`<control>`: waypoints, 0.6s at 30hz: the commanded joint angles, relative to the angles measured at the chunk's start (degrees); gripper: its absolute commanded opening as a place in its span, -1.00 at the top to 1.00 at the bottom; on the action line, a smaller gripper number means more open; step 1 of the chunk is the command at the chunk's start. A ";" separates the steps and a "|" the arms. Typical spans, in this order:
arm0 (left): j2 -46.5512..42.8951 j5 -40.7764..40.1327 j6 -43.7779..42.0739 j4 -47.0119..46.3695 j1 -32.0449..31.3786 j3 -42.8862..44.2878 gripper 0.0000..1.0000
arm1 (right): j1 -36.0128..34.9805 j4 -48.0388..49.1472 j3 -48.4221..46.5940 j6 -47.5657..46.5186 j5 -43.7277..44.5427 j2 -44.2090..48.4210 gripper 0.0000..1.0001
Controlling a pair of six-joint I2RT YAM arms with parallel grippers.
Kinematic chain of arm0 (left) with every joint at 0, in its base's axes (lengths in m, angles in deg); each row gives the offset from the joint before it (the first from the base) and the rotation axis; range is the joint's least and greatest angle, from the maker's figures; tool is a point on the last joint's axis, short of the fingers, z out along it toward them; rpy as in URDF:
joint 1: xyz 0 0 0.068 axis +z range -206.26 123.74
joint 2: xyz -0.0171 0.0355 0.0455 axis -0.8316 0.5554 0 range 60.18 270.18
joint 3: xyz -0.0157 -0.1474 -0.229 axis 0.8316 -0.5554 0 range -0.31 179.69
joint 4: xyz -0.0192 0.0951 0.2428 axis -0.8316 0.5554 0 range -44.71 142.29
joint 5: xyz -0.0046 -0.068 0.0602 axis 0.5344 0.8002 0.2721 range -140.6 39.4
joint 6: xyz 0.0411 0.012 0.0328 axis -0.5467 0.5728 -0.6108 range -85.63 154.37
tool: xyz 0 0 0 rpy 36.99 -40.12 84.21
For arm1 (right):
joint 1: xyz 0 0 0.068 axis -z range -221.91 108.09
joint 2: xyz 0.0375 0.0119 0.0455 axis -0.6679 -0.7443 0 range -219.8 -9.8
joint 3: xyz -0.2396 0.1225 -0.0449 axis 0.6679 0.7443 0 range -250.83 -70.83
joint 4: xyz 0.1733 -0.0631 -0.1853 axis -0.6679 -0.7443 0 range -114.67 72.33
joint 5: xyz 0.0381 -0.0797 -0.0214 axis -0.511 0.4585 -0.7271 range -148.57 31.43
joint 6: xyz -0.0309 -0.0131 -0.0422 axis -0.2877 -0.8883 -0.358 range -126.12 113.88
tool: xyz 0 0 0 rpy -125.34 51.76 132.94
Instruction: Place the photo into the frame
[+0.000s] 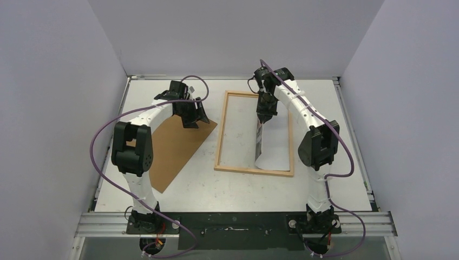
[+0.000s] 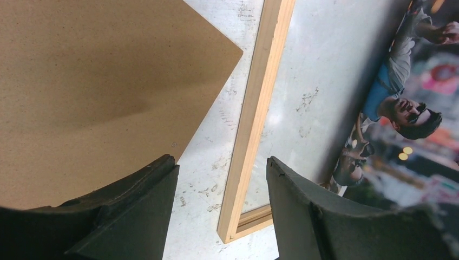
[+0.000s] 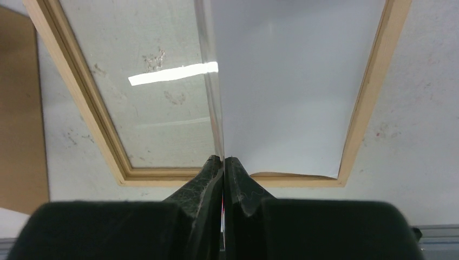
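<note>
right claw (image 3: 223,162): clamped tight on the photo (image 3: 276,92), pinching its raised edge.
photo: hangs from the claw, steeply tilted. White back faces the claw's right, print faces its left. Low edge is down inside the frame (image 1: 254,169), by the right bar.
frame: flat on the table (image 1: 238,189) directly under the claw, with both long bars flanking it.
left claw (image 2: 222,168): jaws apart, gripping nothing, over the brown board's corner.
brown board (image 2: 97,81): flat, corner under the left claw.
frame left bar: just right of the left claw, with the photo's print beyond it.
</note>
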 commanded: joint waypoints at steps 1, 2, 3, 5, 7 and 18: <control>-1.93 1.42 0.50 -1.36 0.02 0.35 -0.18 | -0.20 5.10 0.69 5.06 4.05 3.31 0.95; -1.93 1.35 0.48 -1.42 0.01 0.33 -0.18 | 0.02 4.94 0.66 5.43 4.29 3.26 0.95; -1.93 1.34 0.50 -1.41 -0.01 0.25 -0.18 | 0.13 5.32 0.77 5.75 4.51 3.38 0.95; -1.93 1.32 0.36 -1.56 -0.01 0.20 -0.18 | 0.12 6.27 0.56 5.96 3.82 3.13 0.94; -1.85 1.33 0.29 -1.54 -0.01 0.16 -0.18 | 0.03 6.04 -0.50 5.72 2.88 2.16 0.94; -1.93 1.50 -0.36 -1.10 0.03 0.05 -0.19 | -0.11 8.92 4.00 6.89 0.84 3.69 0.59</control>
